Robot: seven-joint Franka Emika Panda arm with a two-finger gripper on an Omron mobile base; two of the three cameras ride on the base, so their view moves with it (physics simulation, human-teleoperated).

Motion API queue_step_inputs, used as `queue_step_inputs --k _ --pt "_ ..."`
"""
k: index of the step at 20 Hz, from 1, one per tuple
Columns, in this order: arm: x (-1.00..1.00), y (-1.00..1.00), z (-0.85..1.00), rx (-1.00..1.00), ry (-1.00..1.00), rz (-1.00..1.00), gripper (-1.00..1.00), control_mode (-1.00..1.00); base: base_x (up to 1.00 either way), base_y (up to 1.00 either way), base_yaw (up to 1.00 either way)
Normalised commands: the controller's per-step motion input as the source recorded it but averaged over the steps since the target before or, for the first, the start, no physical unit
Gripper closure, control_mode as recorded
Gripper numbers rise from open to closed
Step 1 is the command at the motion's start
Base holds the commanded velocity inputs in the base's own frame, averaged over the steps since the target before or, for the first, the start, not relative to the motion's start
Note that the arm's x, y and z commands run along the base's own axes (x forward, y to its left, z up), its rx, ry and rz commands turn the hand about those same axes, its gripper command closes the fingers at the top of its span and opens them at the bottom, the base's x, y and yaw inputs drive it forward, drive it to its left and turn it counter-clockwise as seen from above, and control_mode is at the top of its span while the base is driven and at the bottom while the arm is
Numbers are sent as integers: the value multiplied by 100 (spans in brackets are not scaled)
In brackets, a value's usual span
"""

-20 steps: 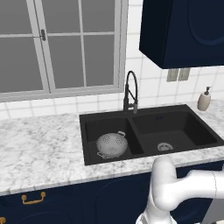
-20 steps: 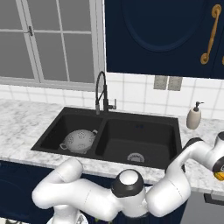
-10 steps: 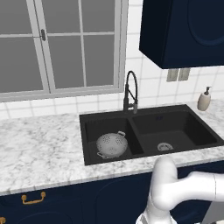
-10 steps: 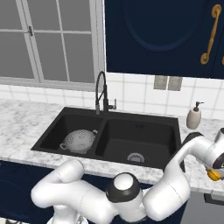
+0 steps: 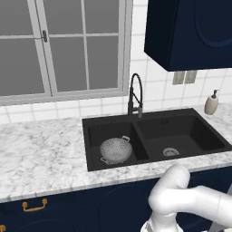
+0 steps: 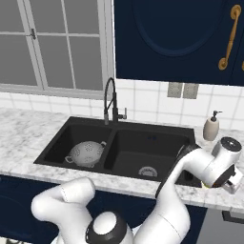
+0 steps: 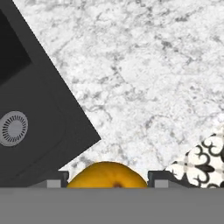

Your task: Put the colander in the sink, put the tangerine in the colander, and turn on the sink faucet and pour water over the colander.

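Over the counter [image 7: 144,65] just right of the sink [image 7: 43,109], I note the hand has edged left since a second ago, the gripper [image 7: 108,180] half-closed with both tips against the tangerine [image 7: 107,172], apparently gripping it, so the carry to the colander [image 5: 116,149] in the left basin looks begun.

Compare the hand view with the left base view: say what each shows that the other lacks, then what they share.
Hand view alone: the tangerine between the gripper fingertips, over marble counter, and patterned floor at the corner. Left base view alone: the colander in the left basin, the sink faucet, the soap dispenser and the window. Shared: the black sink and a round drain.
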Motion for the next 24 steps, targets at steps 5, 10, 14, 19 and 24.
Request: queue_step_inputs --k 5,10,14,19,24 --pt "-1 100 37 0 -18 0 100 -100 0 0 0" --pt "1 100 64 0 -2 4 100 -100 0 0 0" --pt "0 100 72 0 0 8 100 -100 0 0 0" --pt "-5 100 38 -6 0 9 100 -100 0 0 0" --pt "-12 100 3 -12 0 9 100 -100 0 0 0"
